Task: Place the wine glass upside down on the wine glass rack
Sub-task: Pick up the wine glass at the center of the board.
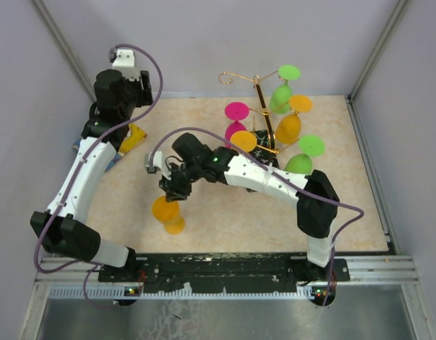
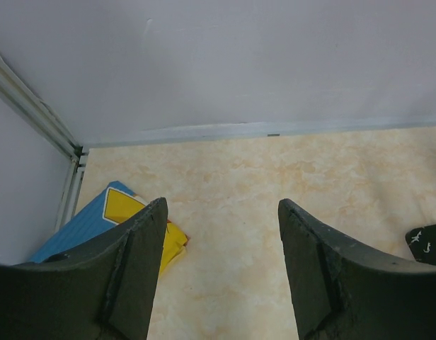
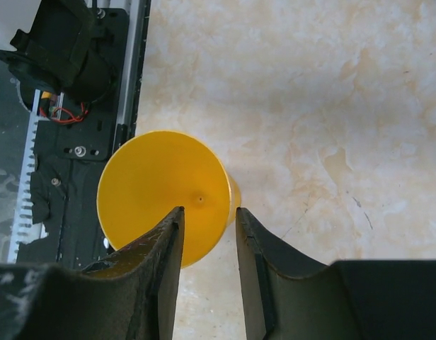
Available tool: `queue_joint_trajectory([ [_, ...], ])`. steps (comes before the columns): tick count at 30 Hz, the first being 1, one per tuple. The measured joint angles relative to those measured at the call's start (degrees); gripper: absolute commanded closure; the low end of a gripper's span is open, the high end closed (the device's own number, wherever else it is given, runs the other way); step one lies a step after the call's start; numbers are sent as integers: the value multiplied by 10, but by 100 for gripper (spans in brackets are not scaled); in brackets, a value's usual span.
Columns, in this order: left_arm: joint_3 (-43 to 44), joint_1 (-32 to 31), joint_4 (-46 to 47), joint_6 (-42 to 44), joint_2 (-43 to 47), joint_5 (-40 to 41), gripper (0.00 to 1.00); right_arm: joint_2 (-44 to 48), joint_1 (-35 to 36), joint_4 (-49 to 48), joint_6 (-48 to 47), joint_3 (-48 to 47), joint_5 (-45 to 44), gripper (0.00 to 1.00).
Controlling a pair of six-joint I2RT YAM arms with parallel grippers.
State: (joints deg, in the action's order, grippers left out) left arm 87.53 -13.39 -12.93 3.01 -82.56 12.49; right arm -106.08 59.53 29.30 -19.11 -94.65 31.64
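The right gripper (image 1: 177, 188) hovers over the orange wine glass (image 1: 168, 214), its 2 fingers (image 3: 158, 265) parted only narrowly and nothing caught between them. The glass's open bowl lies directly beneath the fingertips, with a sliver of its outside showing behind it. Whether the glass stands squarely on its foot cannot be told. The step in hand looks like the approach to a grasp. It would likely go best if the jaws widened, slipped past the foot's edge and closed gently on the stem just under it, since pressing on the disc could tip so light a glass. The wine glass rack (image 1: 261, 99), already hung with other coloured glasses, stands well apart, behind the gripper and beyond its forearm. The left gripper (image 2: 221, 205) hangs spread and empty over bare tabletop (image 2: 274, 184), a blue-and-yellow packet (image 2: 108, 212) beside its left finger.
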Motion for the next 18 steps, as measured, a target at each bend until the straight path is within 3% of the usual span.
queue_joint_trajectory([
  [18, -14, 0, 1, 1, 19, -1, 29, -6, 21, 1, -20, -3, -65, 70],
])
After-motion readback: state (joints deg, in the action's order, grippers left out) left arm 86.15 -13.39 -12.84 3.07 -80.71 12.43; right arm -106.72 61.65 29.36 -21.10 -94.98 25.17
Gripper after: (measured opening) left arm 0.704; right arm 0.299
